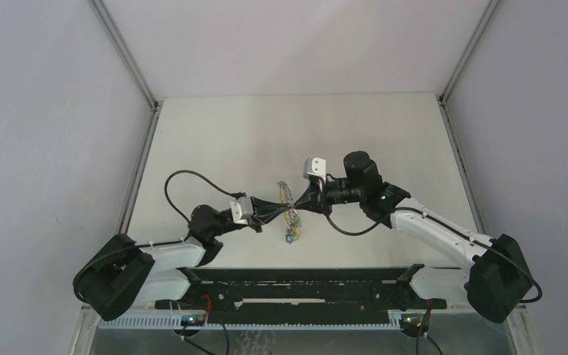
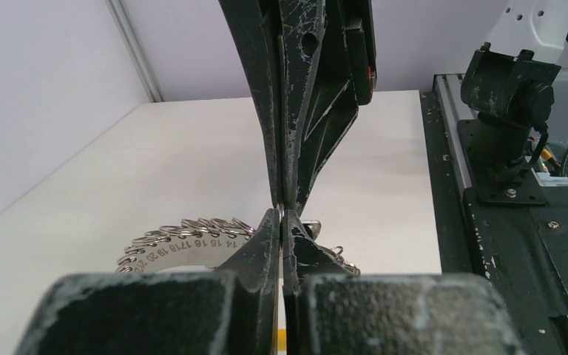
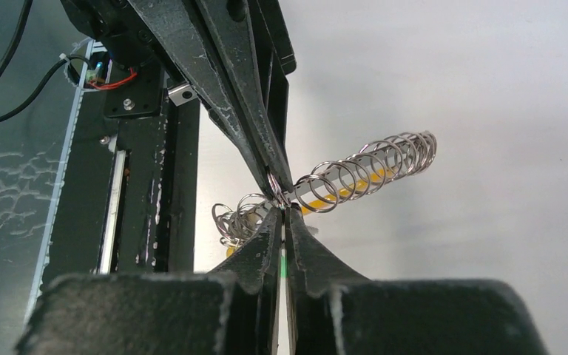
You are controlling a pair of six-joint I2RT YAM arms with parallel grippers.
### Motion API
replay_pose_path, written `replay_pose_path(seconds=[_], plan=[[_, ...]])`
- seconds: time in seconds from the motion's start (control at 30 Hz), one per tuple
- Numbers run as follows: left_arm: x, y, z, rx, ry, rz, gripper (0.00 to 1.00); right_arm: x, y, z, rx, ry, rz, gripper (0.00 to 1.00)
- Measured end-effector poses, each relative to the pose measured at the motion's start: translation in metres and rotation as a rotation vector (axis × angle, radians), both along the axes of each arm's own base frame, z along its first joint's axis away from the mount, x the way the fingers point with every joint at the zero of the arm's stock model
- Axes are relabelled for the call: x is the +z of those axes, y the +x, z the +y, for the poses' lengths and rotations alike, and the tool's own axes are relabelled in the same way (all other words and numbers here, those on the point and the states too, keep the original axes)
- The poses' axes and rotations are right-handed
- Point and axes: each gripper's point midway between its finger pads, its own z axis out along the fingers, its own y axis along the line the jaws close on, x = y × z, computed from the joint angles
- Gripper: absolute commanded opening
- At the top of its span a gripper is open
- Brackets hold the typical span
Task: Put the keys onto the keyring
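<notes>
Top external: left hand (image 1: pixel 282 212), right hand (image 1: pixel 298 208) both clenched on keyring (image 1: pixel 285 194), keys (image 1: pixel 293 234) adjacent.

Robot lab: white table (image 1: pixel 266 133), plain walls (image 1: pixel 44 111).

The right gripper (image 3: pixel 284 216) comes in from the right with its jaws closed, and the tips nip the keyring (image 3: pixel 355 174), a silvery row of small loops lifted over the desk (image 3: pixel 488 237). The left gripper (image 3: pixel 272 181) meets it from the left, also closed. Something yellow shows behind the loops.
</notes>
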Motion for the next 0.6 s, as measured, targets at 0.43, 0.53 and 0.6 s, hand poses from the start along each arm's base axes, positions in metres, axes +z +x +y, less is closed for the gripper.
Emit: replay_pose_path(seconds=[0.43,0.53,0.6], plan=[[0.009,-0.003,0.002,-0.002,-0.02,-0.021,0.0,-0.004,0.001,-0.002,0.01,-0.003,0.021,0.0],[0.009,-0.004,0.001,-0.008,-0.018,-0.021,0.0,-0.01,0.001,0.0,0.017,-0.013,0.041,0.0],[0.009,-0.004,0.001,-0.01,-0.018,-0.021,0.0,-0.015,0.0,0.001,0.023,-0.022,0.055,0.0]])
